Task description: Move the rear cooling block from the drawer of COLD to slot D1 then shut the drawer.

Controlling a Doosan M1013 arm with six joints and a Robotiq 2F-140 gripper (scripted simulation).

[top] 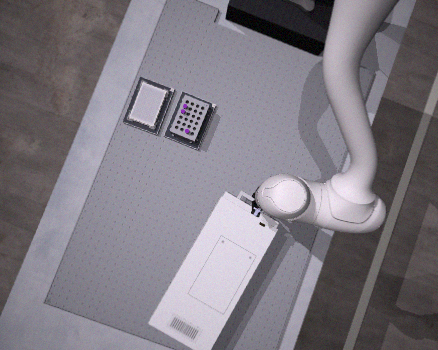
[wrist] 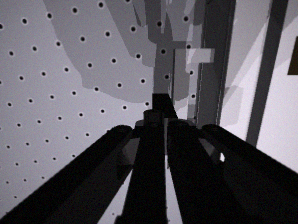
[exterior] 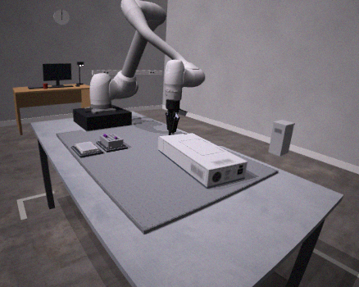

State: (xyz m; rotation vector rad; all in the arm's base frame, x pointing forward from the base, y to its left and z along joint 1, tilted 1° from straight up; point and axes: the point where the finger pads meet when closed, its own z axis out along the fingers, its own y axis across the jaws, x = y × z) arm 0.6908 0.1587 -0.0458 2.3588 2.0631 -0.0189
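Exterior view, grey perforated mat (exterior: 161, 184) on table (exterior: 234, 230), wooden desk (exterior: 50, 95) (rear wall), jaws closed, empty.

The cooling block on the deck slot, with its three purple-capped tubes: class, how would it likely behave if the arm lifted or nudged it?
The block looks stiff and squat, so it is unlikely to tip. Its tubes stand in open bores, so tilting could shed them. Slot locators at its corners would probably resist a sideways push.
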